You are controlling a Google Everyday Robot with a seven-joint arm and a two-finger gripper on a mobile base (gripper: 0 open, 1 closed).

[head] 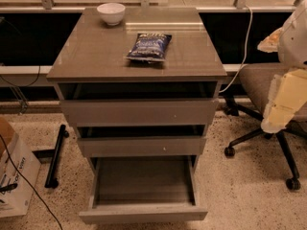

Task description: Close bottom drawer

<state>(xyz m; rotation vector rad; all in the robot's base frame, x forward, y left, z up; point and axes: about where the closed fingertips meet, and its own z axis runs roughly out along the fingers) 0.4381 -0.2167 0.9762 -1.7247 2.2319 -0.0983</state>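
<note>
The bottom drawer (143, 213) is the lowest of three grey-brown drawers in the cabinet (72, 71). It is pulled far out toward me, its shallow box is empty, and its plain flat front is near the lower edge of the view. The middle drawer (141, 146) and the top drawer (139, 111) stand slightly open. My arm comes in at the right edge, and its cream-coloured gripper (274, 122) hangs to the right of the cabinet above cabinet-top height, apart from all the drawers.
A white bowl (111, 12) and a dark blue snack bag (148, 47) sit on the cabinet top. An office chair (261, 87) stands right of the cabinet, behind the gripper. A cardboard box (12, 176), a black bar (55, 155) and cables lie on the speckled floor at the left.
</note>
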